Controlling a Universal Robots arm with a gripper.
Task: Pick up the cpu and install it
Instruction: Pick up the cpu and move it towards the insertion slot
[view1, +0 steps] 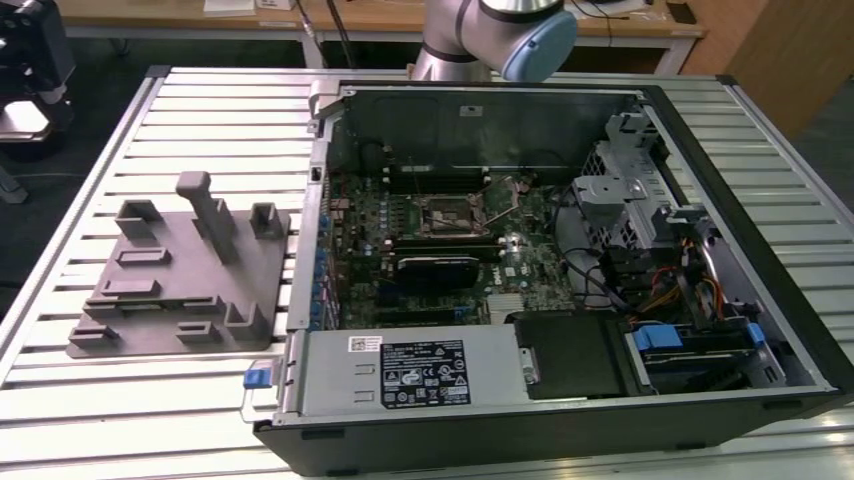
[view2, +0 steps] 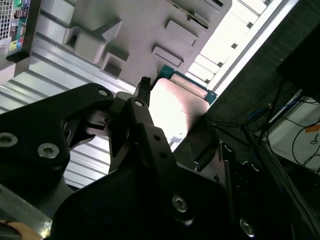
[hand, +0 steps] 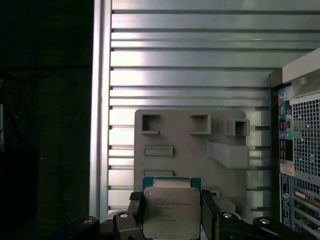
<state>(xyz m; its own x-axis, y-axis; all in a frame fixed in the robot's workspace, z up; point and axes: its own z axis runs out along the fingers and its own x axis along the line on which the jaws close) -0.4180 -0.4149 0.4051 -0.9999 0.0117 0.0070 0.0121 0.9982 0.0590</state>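
Squarely between my two fingers sits the cpu (hand: 171, 207), its silvery top showing in the first wrist view. My pincer (hand: 172, 217) is clamped on its edges, above the grey holder block (hand: 190, 150) on the slatted table (hand: 190, 55), near the computer case (hand: 300, 150).

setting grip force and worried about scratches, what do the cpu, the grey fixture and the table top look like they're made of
The cpu: metal lid with a silvery sheen that catches glare, on a green board edge, likely fibreglass. The grey fixture: matte, uniform grey, with blocky moulded shapes, so probably plastic, perhaps printed. The table: bright ribbed slats with streaky reflections, apparently aluminium.
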